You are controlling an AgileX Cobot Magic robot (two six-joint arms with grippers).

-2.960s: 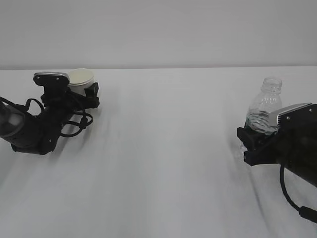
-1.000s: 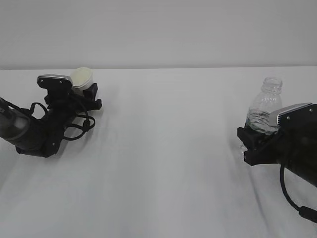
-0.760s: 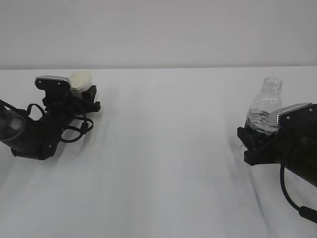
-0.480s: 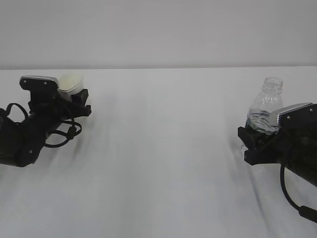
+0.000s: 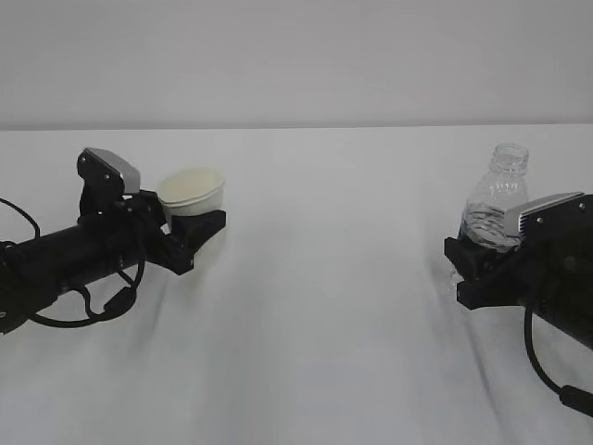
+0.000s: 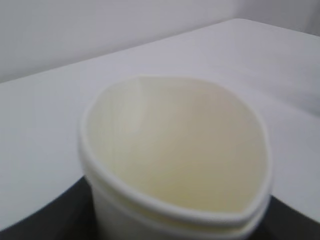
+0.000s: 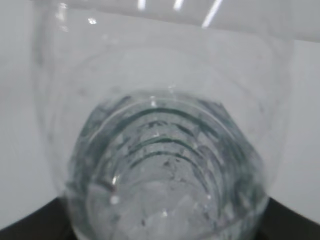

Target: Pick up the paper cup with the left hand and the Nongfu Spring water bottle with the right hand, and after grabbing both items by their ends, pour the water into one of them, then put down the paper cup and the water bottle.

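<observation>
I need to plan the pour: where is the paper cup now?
In the exterior view, left side: the paper cup sits clamped in the left hand, far from the water bottle.

White table surface (image 5: 324,306) fills the lower frame; plain pale wall (image 5: 296,56) behind, meeting it at a straight edge.
</observation>
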